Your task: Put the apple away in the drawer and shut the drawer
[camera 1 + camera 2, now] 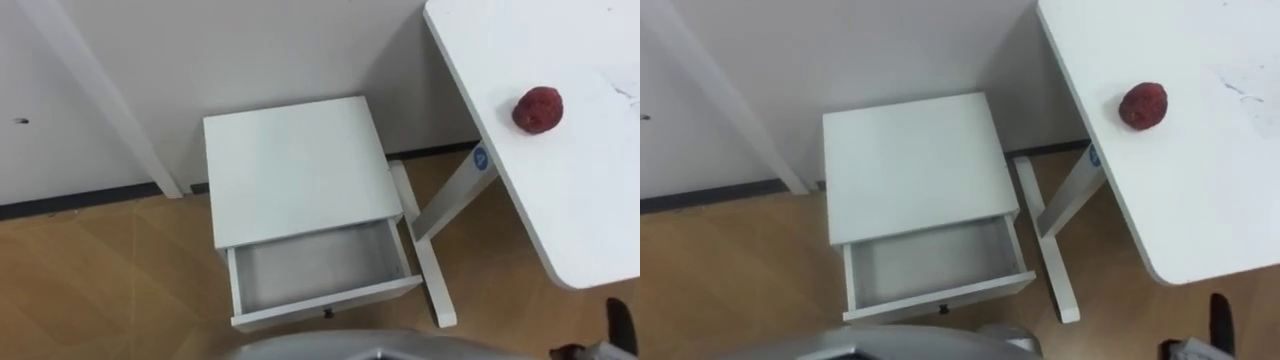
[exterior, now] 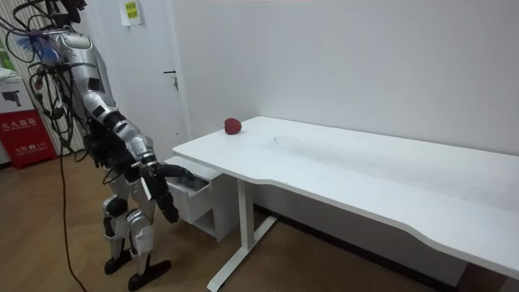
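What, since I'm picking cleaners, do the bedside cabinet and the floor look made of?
The bedside cabinet: probably painted or laminated board, smooth matte white, flat panels with crisp edges. The floor: wood or wood-look laminate, warm brown with plank seams; cannot tell which.

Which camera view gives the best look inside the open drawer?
The left eye view: it looks down into the drawer and shows its whole floor, with nothing in it. The right eye view shows nearly the same. The room view shows it from the side, low by the robot, with its inside hidden.
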Controlling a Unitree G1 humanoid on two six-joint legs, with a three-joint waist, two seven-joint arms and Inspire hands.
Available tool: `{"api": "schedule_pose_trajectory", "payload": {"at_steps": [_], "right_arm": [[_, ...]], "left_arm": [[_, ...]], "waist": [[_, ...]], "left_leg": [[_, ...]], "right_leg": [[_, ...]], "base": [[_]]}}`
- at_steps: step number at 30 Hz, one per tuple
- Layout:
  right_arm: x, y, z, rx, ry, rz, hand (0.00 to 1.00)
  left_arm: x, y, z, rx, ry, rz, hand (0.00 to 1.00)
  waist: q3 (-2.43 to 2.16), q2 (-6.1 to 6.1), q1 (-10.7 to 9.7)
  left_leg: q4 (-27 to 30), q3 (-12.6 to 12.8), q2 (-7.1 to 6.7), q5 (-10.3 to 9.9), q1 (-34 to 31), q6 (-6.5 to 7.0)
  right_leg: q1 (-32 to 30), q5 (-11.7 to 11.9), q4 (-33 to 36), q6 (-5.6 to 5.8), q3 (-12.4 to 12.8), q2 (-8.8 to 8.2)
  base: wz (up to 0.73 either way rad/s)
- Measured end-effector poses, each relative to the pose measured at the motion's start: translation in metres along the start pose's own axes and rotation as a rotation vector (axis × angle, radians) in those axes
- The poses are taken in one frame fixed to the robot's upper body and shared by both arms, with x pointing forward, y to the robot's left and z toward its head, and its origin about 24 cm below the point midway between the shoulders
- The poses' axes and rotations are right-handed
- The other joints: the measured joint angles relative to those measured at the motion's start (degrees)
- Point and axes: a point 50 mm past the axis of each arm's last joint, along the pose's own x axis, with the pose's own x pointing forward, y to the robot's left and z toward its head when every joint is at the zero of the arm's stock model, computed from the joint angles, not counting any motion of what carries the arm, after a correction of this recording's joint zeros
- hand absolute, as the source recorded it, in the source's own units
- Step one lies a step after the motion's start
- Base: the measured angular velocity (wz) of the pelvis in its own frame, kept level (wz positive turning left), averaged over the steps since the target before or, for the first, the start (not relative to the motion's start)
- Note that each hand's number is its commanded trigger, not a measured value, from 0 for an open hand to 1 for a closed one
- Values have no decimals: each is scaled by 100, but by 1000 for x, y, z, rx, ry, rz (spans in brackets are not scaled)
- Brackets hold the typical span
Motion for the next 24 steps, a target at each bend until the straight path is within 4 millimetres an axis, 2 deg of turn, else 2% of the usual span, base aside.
{"api": "schedule_pose_trajectory", "payload": {"at_steps": [1,3,4,8,11,14,17,21,24], "right_arm": [[-4,9,7,31,-20,13,0],[-10,21,15,60,-57,37,0],[-13,29,20,78,-77,47,0],[-30,57,29,101,-141,109,0],[-48,79,41,86,-225,180,0],[-78,103,53,41,-377,288,0],[-96,117,62,-35,-534,336,0],[-113,132,59,-131,-668,394,0],[-124,141,53,-258,-807,453,0]], "left_arm": [[0,1,0,0,-5,2,0],[-1,4,0,0,-16,13,0],[-1,5,1,-1,-28,18,0],[-1,5,6,-2,-65,17,0],[-1,5,7,0,-75,16,0],[-2,3,6,19,-73,7,0],[-2,1,5,34,-71,1,0],[-3,-5,5,85,-79,-21,0],[-2,-11,16,124,-113,-40,0]], "waist": [[-11,-17,-8],[0,-13,-19],[-12,-50,-22],[5,-75,-18],[24,-100,-2],[36,-65,21],[12,-33,62],[22,0,84],[28,-11,192]], "left_leg": [[2,-2,-2,0,-21,0],[-1,-2,-1,0,-35,0],[-4,-2,-2,0,-34,0],[0,-1,-4,1,-33,0],[-2,-1,0,1,-47,0],[-9,-2,-4,2,-158,2],[-5,-17,-5,3,-216,2],[-10,-59,-4,4,-236,1],[-13,-56,1,6,-228,-1]], "right_leg": [[-10,0,-5,1,-2,-4],[-11,0,-25,1,-5,-3],[-5,-2,-28,3,-9,-3],[-2,-2,-26,4,-3,1],[-11,-2,-39,4,-15,2],[-121,-4,-47,12,-44,1],[-171,-2,-48,13,-76,-2],[-184,-1,-46,12,-112,-4],[-191,-1,-35,12,-131,-4]], "base": [[3],[2],[0],[0],[0],[0],[3],[3],[2]]}}
